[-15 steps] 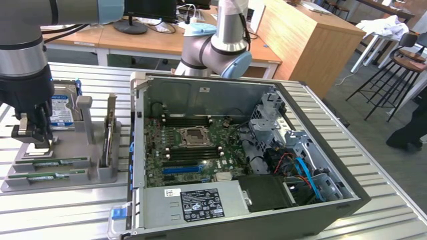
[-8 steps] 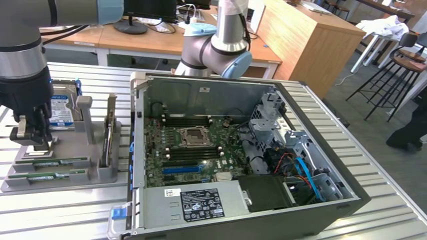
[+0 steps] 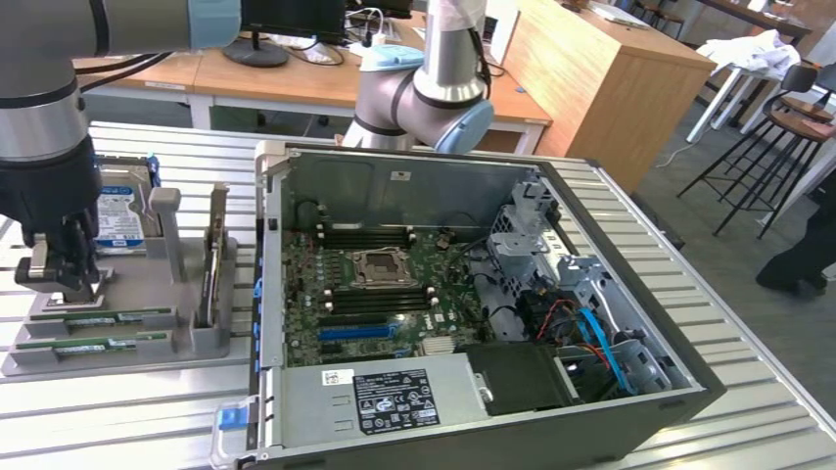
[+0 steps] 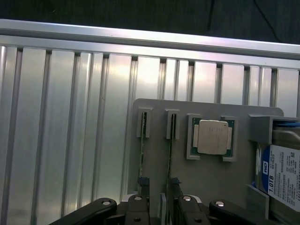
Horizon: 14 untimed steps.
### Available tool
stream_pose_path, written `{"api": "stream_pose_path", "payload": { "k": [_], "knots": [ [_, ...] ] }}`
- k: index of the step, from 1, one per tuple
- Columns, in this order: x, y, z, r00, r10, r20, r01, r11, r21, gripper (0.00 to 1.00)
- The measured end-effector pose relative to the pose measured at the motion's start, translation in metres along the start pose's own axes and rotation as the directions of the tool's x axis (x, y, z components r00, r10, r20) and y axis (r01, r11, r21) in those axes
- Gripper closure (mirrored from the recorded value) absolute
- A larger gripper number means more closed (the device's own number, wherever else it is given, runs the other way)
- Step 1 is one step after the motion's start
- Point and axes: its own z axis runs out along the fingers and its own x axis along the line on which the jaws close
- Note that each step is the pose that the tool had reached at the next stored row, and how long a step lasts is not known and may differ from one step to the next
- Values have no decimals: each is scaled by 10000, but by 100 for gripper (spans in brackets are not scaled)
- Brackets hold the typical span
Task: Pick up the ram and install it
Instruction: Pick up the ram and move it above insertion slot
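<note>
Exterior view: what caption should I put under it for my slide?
Robot's open pincer poised over a gray tray holding two ram sticks, beside an open computer case.

Ribbed silver aluminium counter, smooth with a satin sheen. Flat grey holder tray of matt plastic. Thin green circuit-board ram stick and its lookalike green twin stick, dull-surfaced, with pale labels. Square processor chip capped in brushed pale metal on a green board. Black end effector in smooth metal with bright bolt heads. Open dark grey computer case of matt sheet metal, bare silvery metal inside. Glossy blue-and-white label on the silver metal hard drive. Varnished light wooden desk, smooth and warm-toned.
</note>
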Motion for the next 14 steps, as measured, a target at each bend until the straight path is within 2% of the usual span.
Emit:
{"api": "stream_pose_path", "payload": {
  "k": [14],
  "knots": [
    [105,6,10,10000,2,0,-2,10000,0,70]
  ]
}}
